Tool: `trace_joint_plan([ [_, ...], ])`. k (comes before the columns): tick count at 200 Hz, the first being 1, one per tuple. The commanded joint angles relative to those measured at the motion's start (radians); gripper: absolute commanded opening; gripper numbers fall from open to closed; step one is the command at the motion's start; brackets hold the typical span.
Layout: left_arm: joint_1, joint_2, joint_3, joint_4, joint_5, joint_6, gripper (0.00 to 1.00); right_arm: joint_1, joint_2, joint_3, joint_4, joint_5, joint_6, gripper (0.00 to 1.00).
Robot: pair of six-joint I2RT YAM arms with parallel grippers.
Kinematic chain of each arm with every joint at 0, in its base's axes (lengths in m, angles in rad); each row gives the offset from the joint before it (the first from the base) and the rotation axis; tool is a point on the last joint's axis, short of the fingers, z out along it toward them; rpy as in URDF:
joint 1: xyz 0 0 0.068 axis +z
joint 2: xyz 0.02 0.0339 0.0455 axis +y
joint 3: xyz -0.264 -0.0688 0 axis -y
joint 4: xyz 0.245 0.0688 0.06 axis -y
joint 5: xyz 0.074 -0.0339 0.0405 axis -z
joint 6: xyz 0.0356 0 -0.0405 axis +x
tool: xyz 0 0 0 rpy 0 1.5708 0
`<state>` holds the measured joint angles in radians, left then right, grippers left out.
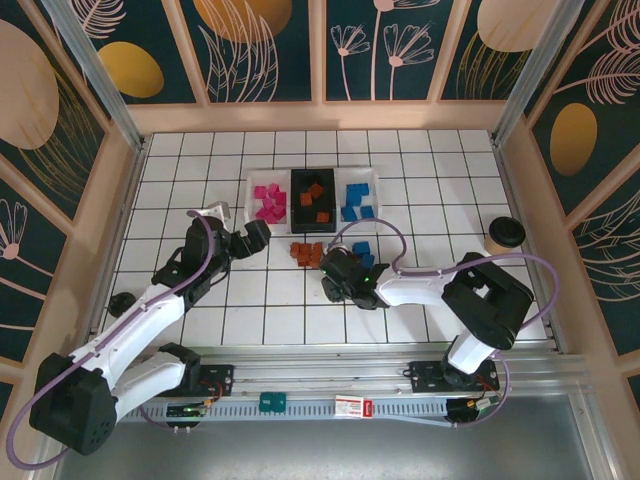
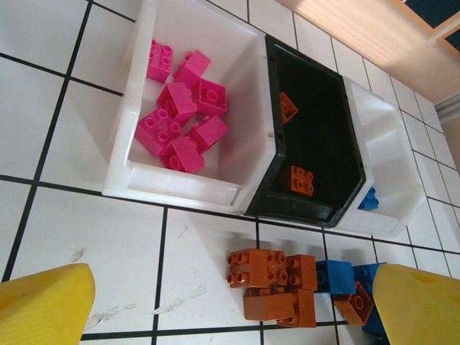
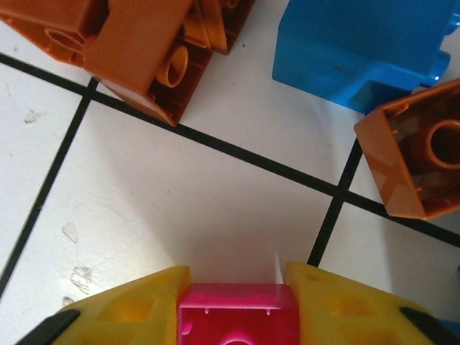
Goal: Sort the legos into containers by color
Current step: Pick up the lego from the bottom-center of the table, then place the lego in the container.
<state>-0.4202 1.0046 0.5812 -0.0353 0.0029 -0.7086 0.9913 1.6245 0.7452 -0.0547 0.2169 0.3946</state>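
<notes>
1. Right jaws pinch a pink lego point(image 3: 237, 320) close to the tabletop point(image 3: 180, 208).
2. Left jaws are spread wide, facing the bins.
3. Pink legos point(image 2: 180, 118) fill the left white bin point(image 2: 180, 192). Three orange legos point(image 2: 300, 180) sit in the black bin point(image 2: 323, 108), and a blue lego point(image 2: 368, 200) sits in the right white bin point(image 2: 392, 144).
4. A loose orange pile point(image 2: 273, 284) and loose blue legos point(image 2: 334, 277) lie on the tabletop before the black bin.

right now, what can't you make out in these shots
right wrist view: the pink brick in the right gripper is cut off by the bottom edge
left wrist view: the blue brick in the right white bin sits mostly behind the black bin
top view: the wrist covers that grip, and studs on the loose orange bricks are too small to count
</notes>
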Motion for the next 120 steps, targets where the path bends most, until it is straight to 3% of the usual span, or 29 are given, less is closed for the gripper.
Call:
trace_joint_plan([
  [1,-0.003,-0.033,-0.017,-0.041,-0.037,-0.004,0.99,0.017,-0.052,0.036,0.016,-0.020,-0.014,0.31],
  [48,-0.003,-0.096,-0.057,-0.097,-0.094,-0.012,0.99,-0.019,-0.098,0.198,0.107,-0.171,-0.091,0.26],
  [120,-0.003,-0.203,-0.116,-0.151,-0.091,-0.042,0.99,-0.148,0.341,0.744,0.122,-0.258,-0.131,0.26],
])
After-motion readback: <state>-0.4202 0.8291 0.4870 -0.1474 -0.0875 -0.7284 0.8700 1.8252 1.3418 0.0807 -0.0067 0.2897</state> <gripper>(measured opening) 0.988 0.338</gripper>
